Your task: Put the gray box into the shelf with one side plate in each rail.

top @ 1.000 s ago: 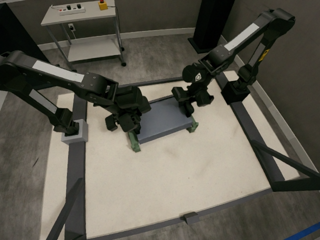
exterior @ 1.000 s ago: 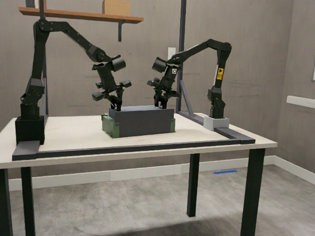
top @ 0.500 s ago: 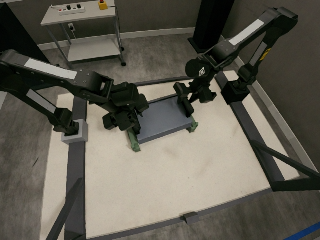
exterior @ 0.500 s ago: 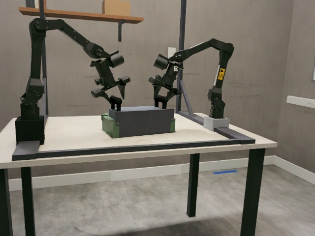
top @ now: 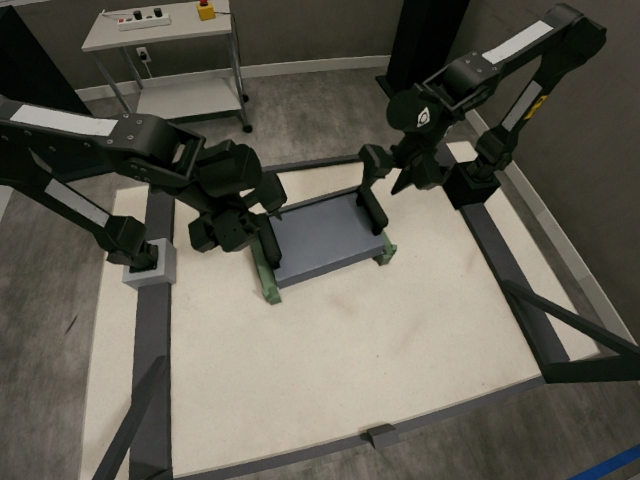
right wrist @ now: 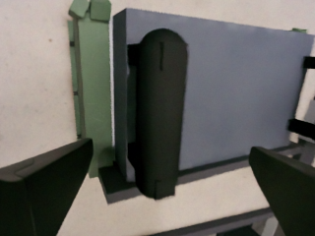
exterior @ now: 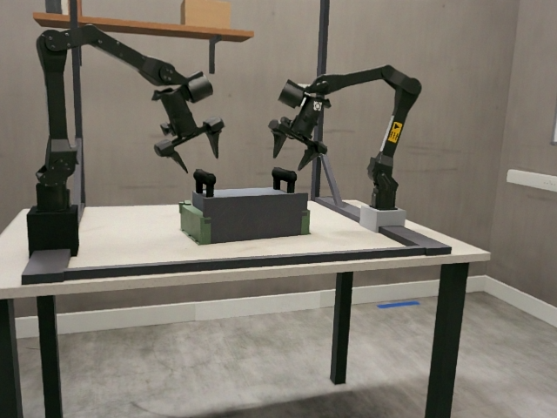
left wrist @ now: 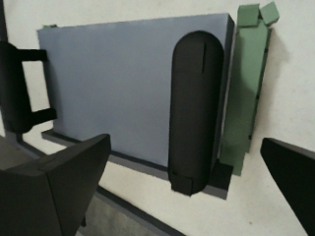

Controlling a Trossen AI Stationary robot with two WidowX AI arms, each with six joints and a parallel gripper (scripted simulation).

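The gray box (top: 323, 235) sits level on the table between the rails of the green shelf (top: 268, 281), with a black handle on each end. It also shows in the exterior view (exterior: 251, 216) inside the shelf (exterior: 194, 222). My left gripper (top: 253, 222) is open and hangs above one handle (left wrist: 194, 108), clear of it; it also shows in the exterior view (exterior: 288, 160). My right gripper (top: 400, 180) (exterior: 200, 160) is open above the other handle (right wrist: 157, 108), also clear of it. In both wrist views a green rail (left wrist: 246, 98) (right wrist: 91, 88) runs along the outer side of the box.
A dark frame bar (top: 310, 162) runs along the table edge behind the shelf, and slanted struts (top: 568, 320) stand at the near corners. The arm bases (top: 149, 263) (top: 465, 188) stand on either side. A cart (top: 160, 20) stands off the table.
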